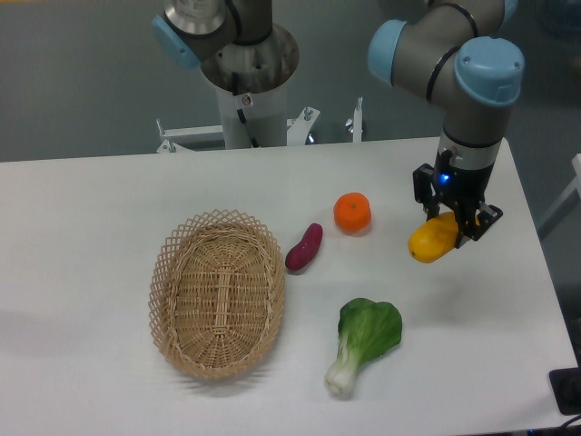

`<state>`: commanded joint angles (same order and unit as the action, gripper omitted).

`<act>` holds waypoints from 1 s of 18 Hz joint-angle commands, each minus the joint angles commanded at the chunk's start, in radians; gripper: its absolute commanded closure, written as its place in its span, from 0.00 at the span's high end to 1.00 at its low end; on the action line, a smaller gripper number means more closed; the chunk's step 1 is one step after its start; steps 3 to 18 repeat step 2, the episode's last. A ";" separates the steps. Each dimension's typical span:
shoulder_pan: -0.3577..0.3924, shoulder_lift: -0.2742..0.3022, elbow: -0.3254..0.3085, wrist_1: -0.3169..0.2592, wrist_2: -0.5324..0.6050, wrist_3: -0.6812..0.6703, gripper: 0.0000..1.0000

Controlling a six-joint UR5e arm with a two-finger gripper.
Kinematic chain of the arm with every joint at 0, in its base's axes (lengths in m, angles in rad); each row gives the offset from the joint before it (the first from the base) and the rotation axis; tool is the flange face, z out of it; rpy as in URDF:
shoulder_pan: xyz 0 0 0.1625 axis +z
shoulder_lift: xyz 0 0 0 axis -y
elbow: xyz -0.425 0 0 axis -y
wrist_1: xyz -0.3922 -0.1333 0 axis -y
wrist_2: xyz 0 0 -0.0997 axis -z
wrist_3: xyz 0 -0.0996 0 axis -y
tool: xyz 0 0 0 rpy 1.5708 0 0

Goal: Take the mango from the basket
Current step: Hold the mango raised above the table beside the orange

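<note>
I saw the end effector (457, 227) pinching the mango (432, 241), well clear at three o'clock of the basket (218, 292); pickup looked done.

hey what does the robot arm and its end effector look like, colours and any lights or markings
The arm is built of grey metallic tube segments with light blue caps on the round joints. It rises from a silver cylindrical base. The end effector is black and compact with two short fingers, and a small blue light glows on its body.

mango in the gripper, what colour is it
Yellow shading to orange, mango, in the fixed camera view.
</note>
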<state>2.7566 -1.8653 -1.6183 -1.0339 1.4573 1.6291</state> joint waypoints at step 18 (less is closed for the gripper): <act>0.002 0.000 0.000 0.000 -0.005 0.000 0.46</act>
